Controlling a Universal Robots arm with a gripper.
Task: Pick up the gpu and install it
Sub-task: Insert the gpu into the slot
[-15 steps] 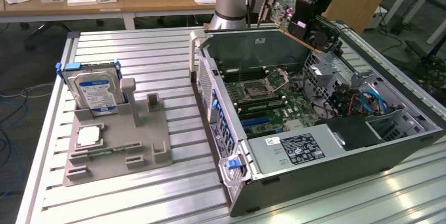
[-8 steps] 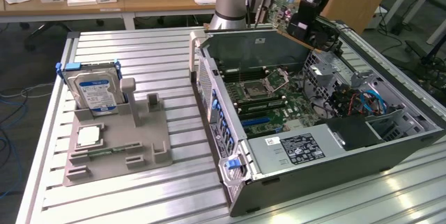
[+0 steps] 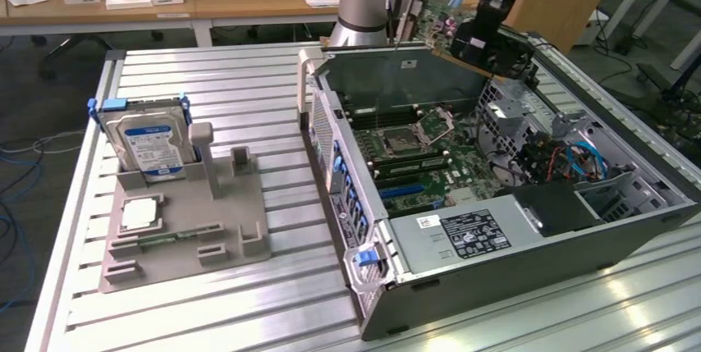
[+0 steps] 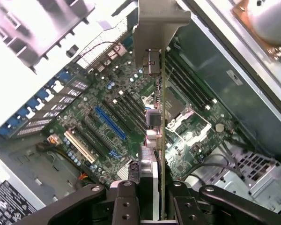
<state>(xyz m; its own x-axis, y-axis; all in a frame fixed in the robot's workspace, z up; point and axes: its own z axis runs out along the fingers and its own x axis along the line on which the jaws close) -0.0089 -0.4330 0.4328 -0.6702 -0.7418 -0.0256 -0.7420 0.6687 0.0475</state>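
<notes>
Robotics lab: slotted aluminium bench point(image 3: 274, 303), opened computer case point(image 3: 526, 245), office desks point(image 3: 164, 3).

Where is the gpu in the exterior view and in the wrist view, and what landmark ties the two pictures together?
Exterior view: the gpu is held in the air above the open computer case's far end, under the gripper.
Wrist view: the gpu is seen edge-on, running out from the gripper, its metal bracket farthest away.
Shared landmark: the blue slot on the motherboard.
</notes>
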